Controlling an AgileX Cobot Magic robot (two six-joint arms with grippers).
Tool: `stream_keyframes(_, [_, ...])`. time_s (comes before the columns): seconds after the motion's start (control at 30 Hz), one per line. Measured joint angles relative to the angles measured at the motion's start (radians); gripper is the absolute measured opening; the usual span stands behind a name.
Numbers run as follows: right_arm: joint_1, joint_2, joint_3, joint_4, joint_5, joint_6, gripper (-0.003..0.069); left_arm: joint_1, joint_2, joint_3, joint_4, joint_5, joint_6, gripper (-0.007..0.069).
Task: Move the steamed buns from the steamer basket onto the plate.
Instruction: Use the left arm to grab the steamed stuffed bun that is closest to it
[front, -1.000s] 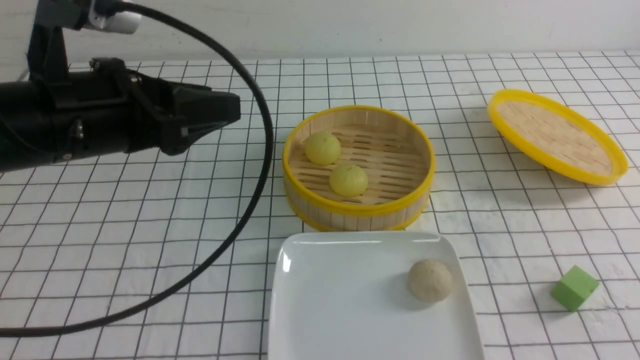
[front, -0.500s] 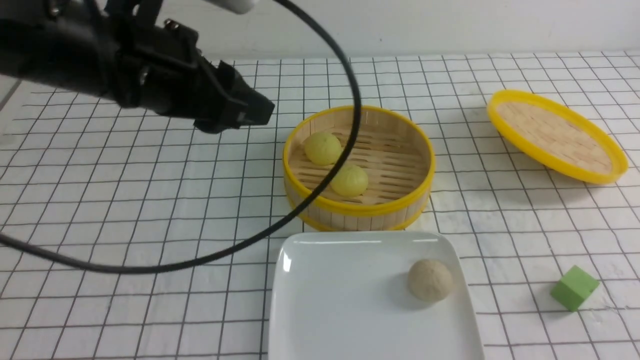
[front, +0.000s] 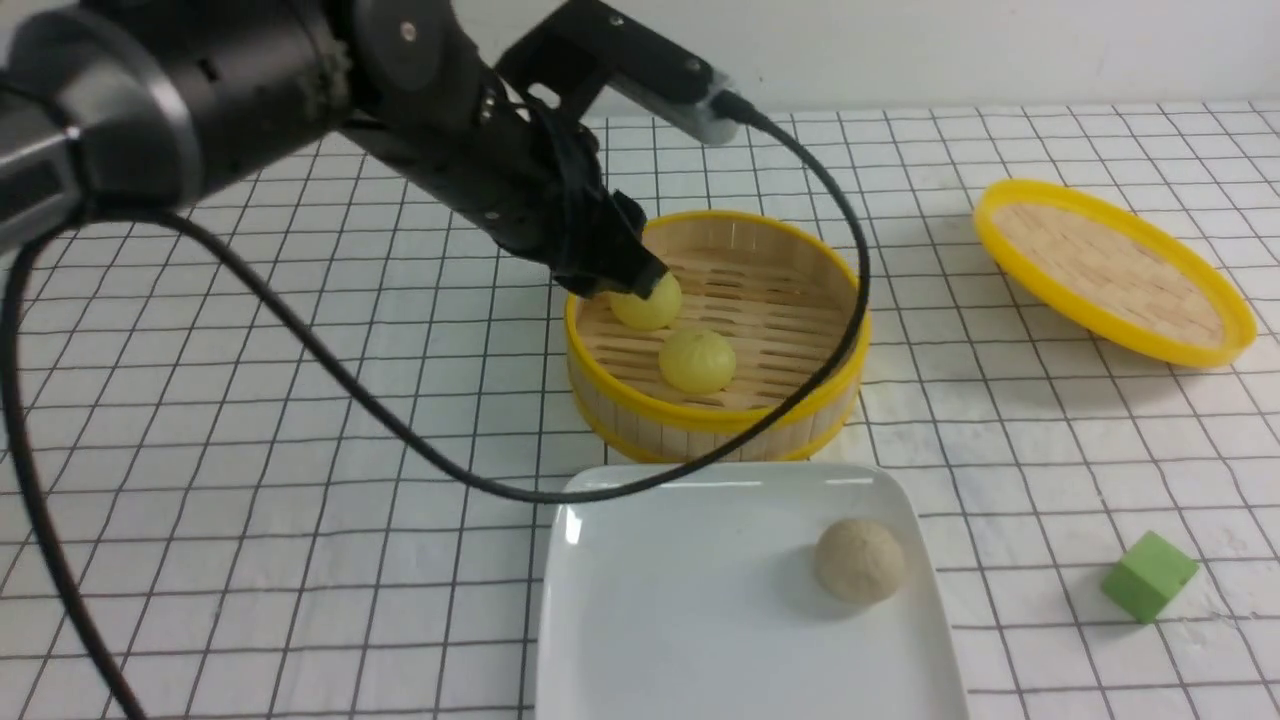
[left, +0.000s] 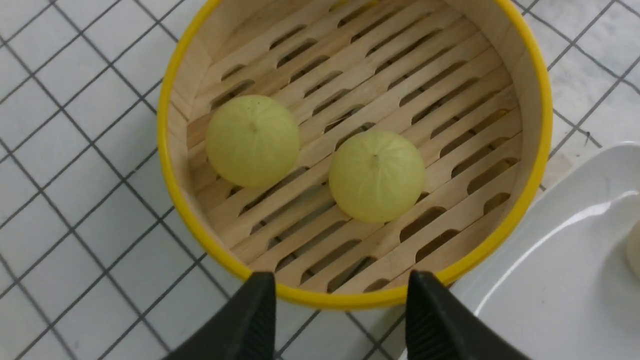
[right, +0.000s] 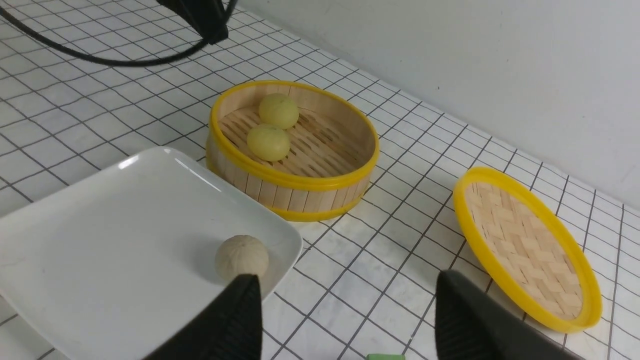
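Note:
Two pale yellow steamed buns (front: 697, 360) (front: 650, 305) lie in the steamer basket (front: 720, 418), also seen from the left wrist (left: 376, 175) (left: 252, 140). A beige bun (front: 860, 560) rests on the white plate (front: 650, 580). My left gripper (front: 622, 278) hangs open above the basket's left rim, its tips just over the rear yellow bun and holding nothing; the left wrist view shows its two fingers (left: 342, 280) spread over the rim (left: 350, 299). My right gripper (right: 348, 280) is open and empty above the table between plate (right: 125, 240) and lid.
The shallow woven lid (front: 1115, 270) lies tilted at the back right. A green cube (front: 1148, 575) sits at the front right. The left arm's black cable (front: 700, 470) loops down past the basket's right side and across the plate's far edge.
My left arm has swung from the far left, rightward and down, until its gripper is over the basket. Its cable now hangs in front of the basket. The buns have not moved.

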Motion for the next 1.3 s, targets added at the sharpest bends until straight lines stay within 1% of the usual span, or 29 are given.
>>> stream_keyframes(0.13, [0.000, 0.000, 0.000, 0.000, 0.005, 0.000, 0.0462, -0.034, 0.062, -0.050, -0.010, -0.026, -0.013, 0.0376])
stream_keyframes(0.33, [0.000, 0.000, 0.000, 0.000, 0.029, 0.000, 0.0462, -0.040, 0.143, -0.100, -0.019, -0.041, -0.053, 0.0376])
stream_keyframes(0.67, [0.000, 0.000, 0.000, -0.001, 0.045, 0.003, 0.0461, -0.040, 0.246, -0.107, -0.026, -0.059, -0.056, 0.0376])
stream_keyframes(1.1, [0.000, 0.000, 0.000, -0.001, 0.046, 0.004, 0.0461, -0.040, 0.313, -0.110, -0.053, -0.103, -0.056, 0.0376])
stream_keyframes(1.23, [0.000, 0.000, 0.000, -0.001, 0.047, 0.004, 0.0461, -0.040, 0.330, -0.110, -0.053, -0.108, -0.056, 0.0347])
stream_keyframes(1.3, [0.000, 0.000, 0.000, -0.001, 0.047, 0.004, 0.0461, -0.040, 0.333, -0.110, -0.053, -0.123, -0.056, 0.0277])
